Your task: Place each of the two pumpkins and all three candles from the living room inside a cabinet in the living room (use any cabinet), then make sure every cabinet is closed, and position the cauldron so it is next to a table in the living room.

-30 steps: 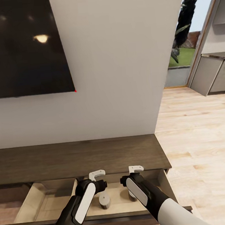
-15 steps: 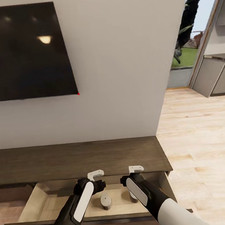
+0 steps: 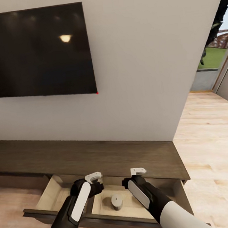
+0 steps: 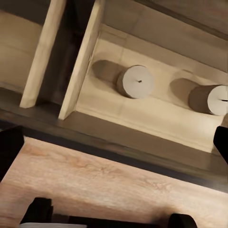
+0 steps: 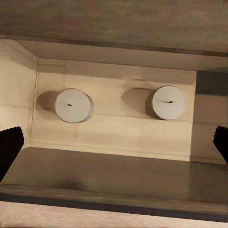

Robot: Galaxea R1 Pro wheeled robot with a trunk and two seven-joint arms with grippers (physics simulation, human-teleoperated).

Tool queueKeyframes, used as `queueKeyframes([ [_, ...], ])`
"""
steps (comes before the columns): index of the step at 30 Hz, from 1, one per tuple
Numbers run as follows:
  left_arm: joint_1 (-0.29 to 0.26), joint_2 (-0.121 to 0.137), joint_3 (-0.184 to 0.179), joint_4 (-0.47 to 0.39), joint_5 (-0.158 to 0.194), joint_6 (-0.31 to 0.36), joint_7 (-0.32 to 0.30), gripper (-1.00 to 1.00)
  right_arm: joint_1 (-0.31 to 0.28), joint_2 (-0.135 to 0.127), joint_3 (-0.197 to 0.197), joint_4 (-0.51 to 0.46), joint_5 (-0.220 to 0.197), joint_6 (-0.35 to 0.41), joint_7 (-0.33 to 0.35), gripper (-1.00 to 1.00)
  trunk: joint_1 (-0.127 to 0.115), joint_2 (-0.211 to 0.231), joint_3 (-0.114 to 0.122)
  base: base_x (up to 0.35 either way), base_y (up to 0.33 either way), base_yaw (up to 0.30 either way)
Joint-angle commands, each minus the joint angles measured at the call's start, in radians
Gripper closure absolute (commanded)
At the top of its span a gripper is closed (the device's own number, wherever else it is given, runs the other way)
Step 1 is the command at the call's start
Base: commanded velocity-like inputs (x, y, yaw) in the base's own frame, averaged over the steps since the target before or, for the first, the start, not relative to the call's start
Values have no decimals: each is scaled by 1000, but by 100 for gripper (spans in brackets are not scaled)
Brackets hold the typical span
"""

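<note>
Two pincers hover, spread, over the cabinet.

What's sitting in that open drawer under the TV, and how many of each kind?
Candles: 2, one and another, both standing upright on the pale floor of the open drawer
Pumpkins: 0 visible in it
Total: 2 things

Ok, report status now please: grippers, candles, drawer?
Both grippers empty, fingers spread. Two candles upright, apart, inside open drawer. Nothing blocking the drawer.
</note>
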Motion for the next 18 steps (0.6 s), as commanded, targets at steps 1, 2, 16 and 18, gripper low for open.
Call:
queueKeyframes([
  [1, 0, 0, 0, 0, 0, 1, 0, -100, 0, 0, 0, 0, 0, 0, 0, -100, 0, 0, 0, 0, 0, 291],
  [2, 0, 0, 1, 0, 0, 2, 0, -100, 0, 0, 1, 0, 0, -1, 0, -100, 0, 0, 0, 0, 0, 291],
  [16, -2, 0, 3, 0, 0, 5, 0, -100, 0, 0, 1, 0, 0, -2, 0, -100, 0, 0, 0, 0, 0, 292],
  [18, -2, 0, 3, -2, 0, 6, 0, -100, 0, 0, 1, 0, 0, -2, 0, -100, 0, 0, 0, 0, 0, 292],
])
